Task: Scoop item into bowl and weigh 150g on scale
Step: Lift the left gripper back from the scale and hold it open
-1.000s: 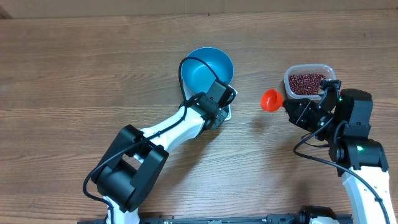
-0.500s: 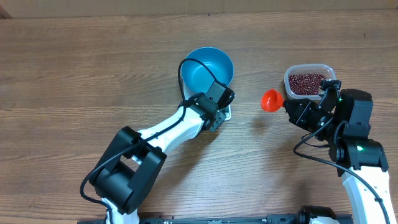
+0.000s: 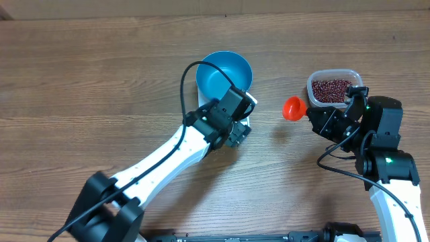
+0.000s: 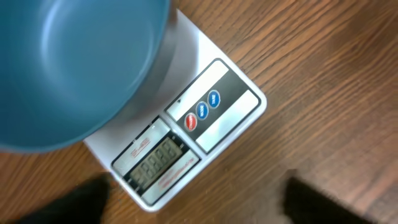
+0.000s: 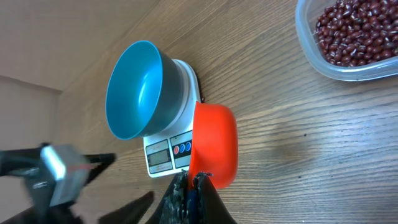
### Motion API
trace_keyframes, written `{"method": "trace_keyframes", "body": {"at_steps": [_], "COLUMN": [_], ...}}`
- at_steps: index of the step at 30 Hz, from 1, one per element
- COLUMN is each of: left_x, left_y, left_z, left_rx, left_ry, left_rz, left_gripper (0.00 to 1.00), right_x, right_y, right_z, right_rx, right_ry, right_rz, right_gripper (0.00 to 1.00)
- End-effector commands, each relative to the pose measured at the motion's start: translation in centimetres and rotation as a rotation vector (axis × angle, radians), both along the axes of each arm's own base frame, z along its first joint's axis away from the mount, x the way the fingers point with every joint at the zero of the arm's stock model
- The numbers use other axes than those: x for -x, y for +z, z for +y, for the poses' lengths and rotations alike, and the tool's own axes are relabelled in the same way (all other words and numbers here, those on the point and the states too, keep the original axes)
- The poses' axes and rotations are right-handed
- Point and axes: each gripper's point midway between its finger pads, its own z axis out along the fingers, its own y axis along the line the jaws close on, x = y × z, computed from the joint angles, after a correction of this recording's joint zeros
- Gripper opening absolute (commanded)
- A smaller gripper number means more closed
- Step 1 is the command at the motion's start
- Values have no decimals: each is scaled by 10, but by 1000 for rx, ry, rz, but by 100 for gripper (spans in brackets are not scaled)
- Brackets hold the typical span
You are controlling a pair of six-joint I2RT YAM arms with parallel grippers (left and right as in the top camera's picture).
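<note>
The blue bowl [image 3: 225, 72] [image 4: 74, 62] stands on the white scale [image 4: 186, 137] [image 5: 171, 149] and is bare inside. My left gripper [image 3: 236, 133] [image 4: 199, 208] hovers over the scale's front strip, open, with one dark finger at each lower corner of the left wrist view and nothing between them. In the overhead view it hides most of the scale. My right gripper [image 3: 316, 117] [image 5: 191, 183] is shut on the handle of an orange scoop [image 3: 292, 107] [image 5: 214, 143], right of the scale. The item, dark red-brown beans [image 3: 332, 89] [image 5: 354, 31], fills a clear tub.
The clear tub [image 3: 334, 75] [image 5: 311, 56] sits at the right, just beyond the right arm. Bare wooden table [image 3: 101, 81] stretches to the left of the bowl and in front of the scale.
My left gripper has gone from shut to open and its arm has risen higher over the table. The right arm and scoop have not moved.
</note>
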Motion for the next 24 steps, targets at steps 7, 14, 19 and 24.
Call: {"method": "trace_keyframes", "body": {"at_steps": [7,14,19,24], "left_x": [21,23,20,19], "left_y": [53,84,108,113], "left_z": [21,48,64,68], "left_rx": [85,222,320,327], "left_ry": [60,97,129,138], "left_rz": [-20,16,-9,-25], "left_gripper": [100,100,100,99], "right_x": [-4,-3,-2,-2], "right_y": [16,16,14,14], "right_z": [-3,-3,-3,-3], "right_rx": [17,16,15,16], "right_ry": [-7,-7,-7,-7], "right_rz": [-48,-44,-34,-35], "right_gripper": [4,4,4,4]}}
